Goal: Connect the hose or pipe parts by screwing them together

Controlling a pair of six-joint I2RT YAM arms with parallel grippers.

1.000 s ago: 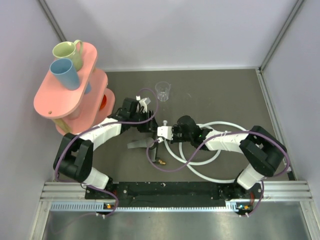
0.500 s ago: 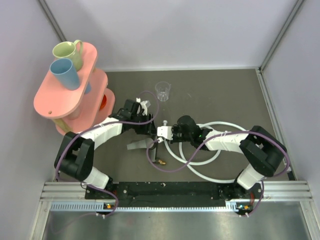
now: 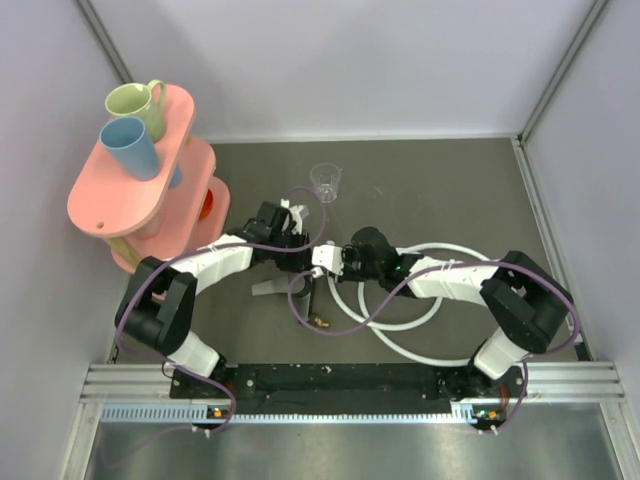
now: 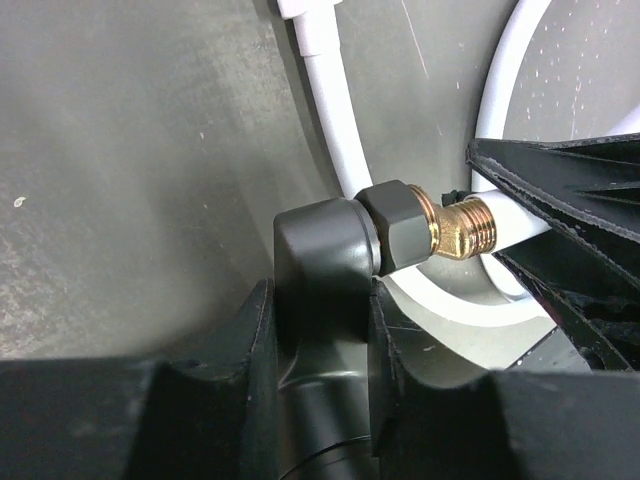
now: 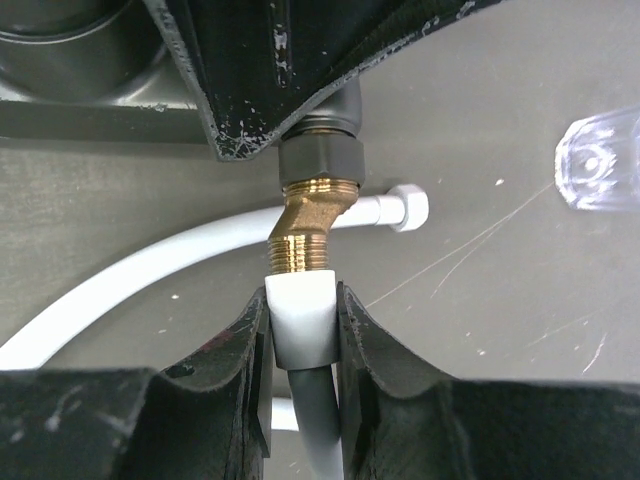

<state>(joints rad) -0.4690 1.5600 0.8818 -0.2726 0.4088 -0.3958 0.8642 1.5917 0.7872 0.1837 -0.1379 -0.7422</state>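
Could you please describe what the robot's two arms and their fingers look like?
The left arm and right arm both have white links between bulky black joints, with a loose purple cable looping along each. Their fingers are matt black and tapering; one of the left arm's shows pale scuffs.

Black fitting (image 4: 320, 250) ran off the frame bottom inside the left gripper (image 4: 320, 340); white hose (image 4: 322, 100) was cut by edges; clear cup (image 5: 600, 160) showed blurred, cropped in the right wrist view.

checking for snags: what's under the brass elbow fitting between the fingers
A white flexible hose with a white end nut lies on the dark table beneath the brass elbow fitting; the stretch directly behind it is covered.
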